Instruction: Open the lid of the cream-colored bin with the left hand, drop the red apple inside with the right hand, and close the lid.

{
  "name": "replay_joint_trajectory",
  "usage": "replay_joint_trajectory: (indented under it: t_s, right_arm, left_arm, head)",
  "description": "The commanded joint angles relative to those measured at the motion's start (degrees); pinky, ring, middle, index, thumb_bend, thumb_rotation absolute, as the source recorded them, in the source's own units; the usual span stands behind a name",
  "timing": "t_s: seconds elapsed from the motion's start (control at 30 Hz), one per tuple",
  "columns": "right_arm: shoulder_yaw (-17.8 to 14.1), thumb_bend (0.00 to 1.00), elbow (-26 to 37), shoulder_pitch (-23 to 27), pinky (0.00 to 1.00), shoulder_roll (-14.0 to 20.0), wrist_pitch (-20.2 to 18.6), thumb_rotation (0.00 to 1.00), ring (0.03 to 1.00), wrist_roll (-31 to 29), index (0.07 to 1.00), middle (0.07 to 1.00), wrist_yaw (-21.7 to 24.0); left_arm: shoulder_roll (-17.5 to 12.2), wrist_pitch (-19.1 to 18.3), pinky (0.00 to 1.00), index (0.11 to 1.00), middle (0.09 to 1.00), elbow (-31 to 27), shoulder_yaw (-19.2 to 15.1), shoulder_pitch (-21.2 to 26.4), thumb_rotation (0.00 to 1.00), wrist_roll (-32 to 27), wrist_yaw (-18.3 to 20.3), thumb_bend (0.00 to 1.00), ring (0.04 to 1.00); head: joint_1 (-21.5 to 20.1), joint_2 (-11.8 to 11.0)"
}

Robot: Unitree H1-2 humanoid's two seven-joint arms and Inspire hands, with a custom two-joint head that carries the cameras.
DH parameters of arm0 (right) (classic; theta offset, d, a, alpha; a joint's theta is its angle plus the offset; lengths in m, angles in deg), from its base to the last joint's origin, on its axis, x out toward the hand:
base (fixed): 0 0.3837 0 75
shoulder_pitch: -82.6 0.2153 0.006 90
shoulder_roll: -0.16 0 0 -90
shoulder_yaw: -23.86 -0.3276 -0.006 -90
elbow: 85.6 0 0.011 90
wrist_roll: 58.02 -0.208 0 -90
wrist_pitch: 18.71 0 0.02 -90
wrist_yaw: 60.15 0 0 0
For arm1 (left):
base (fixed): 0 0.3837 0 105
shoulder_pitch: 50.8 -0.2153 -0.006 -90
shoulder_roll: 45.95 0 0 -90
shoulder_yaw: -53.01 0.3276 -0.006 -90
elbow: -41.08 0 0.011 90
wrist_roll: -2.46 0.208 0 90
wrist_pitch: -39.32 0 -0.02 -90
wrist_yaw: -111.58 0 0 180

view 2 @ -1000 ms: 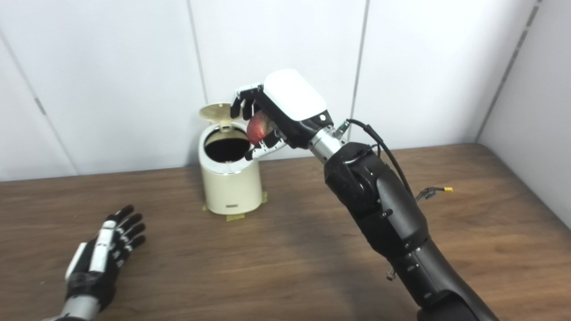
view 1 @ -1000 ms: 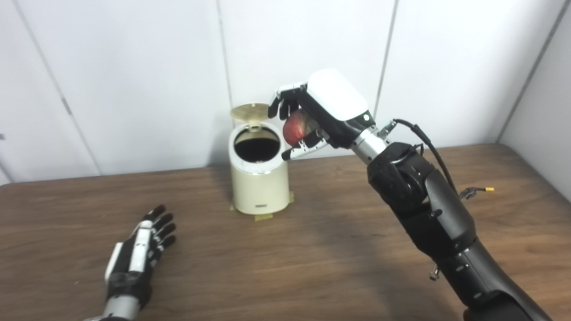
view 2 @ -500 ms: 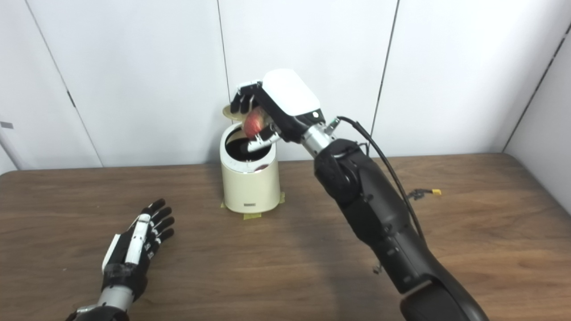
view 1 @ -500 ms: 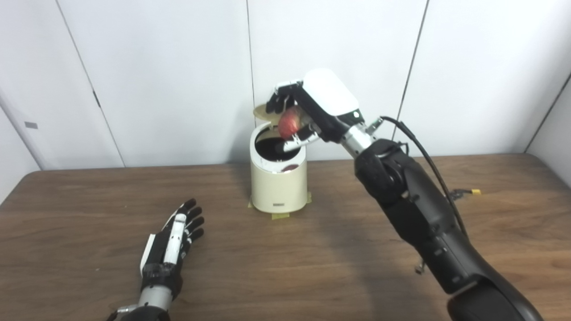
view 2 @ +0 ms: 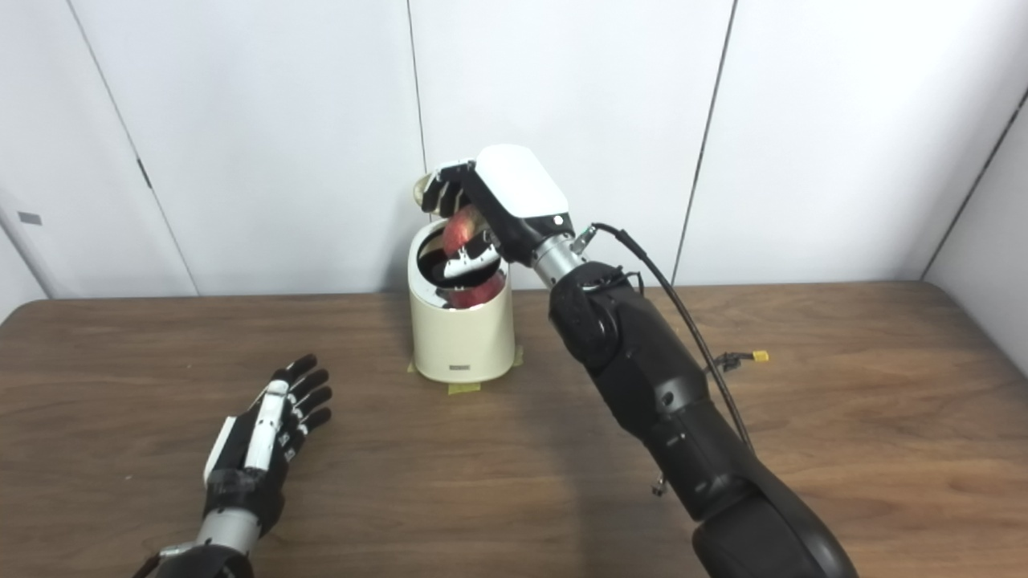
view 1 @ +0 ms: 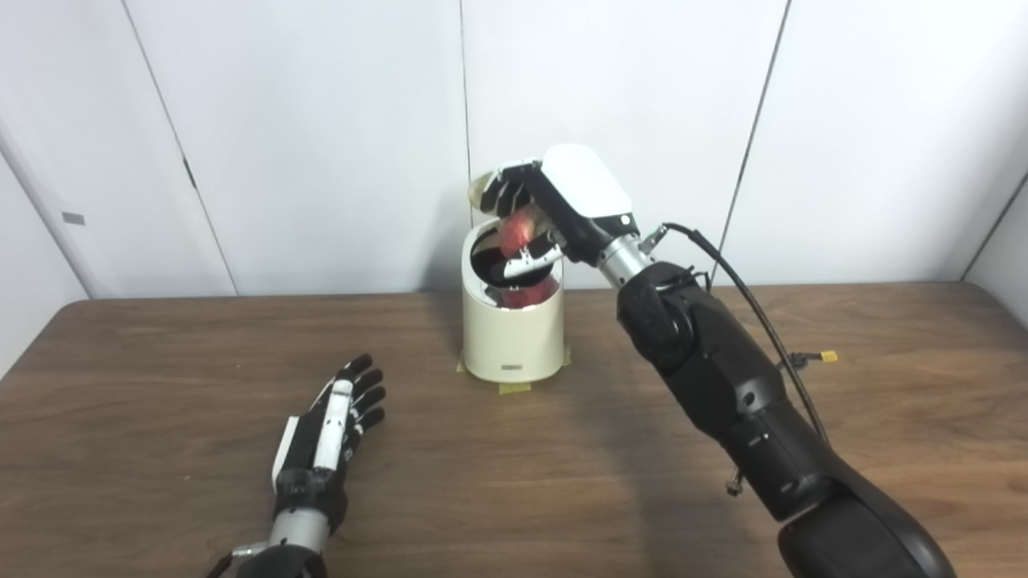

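One red apple (view 1: 518, 230) sits clamped in the right hand (view 1: 554, 209), directly above the open mouth of the single cream-colored bin (view 1: 514, 337); a red reflection shows on the bin's inner rim. The lid (view 1: 479, 189) stands raised behind the bin. Left of the bin, the left hand (view 1: 331, 429) hovers above the bench (view 1: 161, 385), fingers apart, holding nothing.

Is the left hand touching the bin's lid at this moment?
No. The left hand is held open above the table, well apart from the cream-colored bin, whose lid stands raised.
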State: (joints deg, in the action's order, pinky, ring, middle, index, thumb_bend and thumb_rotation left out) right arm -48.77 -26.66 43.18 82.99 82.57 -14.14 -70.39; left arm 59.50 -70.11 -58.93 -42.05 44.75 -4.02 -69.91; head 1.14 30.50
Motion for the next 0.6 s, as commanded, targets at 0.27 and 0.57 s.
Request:
replay_joint_trajectory:
  t_s: [0.27,0.57]
  right_arm:
    - [-0.52,0.50,-1.88,4.50,0.36,-0.80,-0.11,0.00,0.393,-2.36,0.515,0.503,-2.85]
    - [-0.42,0.50,-4.14,4.74,0.38,-1.05,0.89,0.00,0.389,-3.33,0.514,0.500,-4.65]
  left_arm:
    - [0.45,0.96,0.86,0.883,0.870,-2.40,-0.22,1.82,0.85,-0.51,-0.19,0.39,0.870]
    - [0.67,0.58,0.87,0.879,0.866,-2.91,-0.37,1.77,0.83,-0.85,-0.28,0.39,0.867]
  head:
    - [0.06,0.38]
    - [-0.07,0.72]
